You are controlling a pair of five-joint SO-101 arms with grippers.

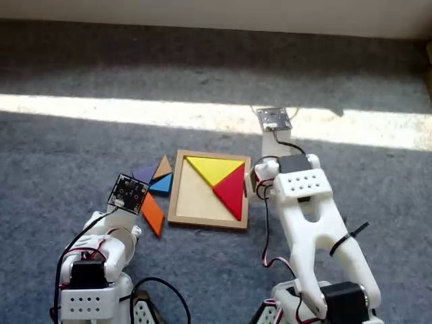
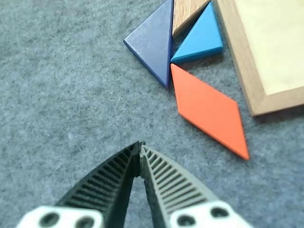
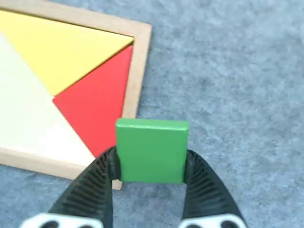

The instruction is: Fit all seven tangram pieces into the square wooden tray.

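The square wooden tray lies on grey carpet and holds a yellow triangle and a red triangle. My right gripper is shut on a green square, held just outside the tray's rim beside the red triangle and yellow triangle. My left gripper is shut with nothing in it, over bare carpet short of the orange parallelogram. Beyond that lie a purple triangle, a blue triangle and a wood-coloured triangle, next to the tray's edge.
A sunlit band crosses the carpet behind the tray. The loose pieces cluster against the tray's left side, with the orange parallelogram nearest the left arm. The right arm's body stands to the right of the tray.
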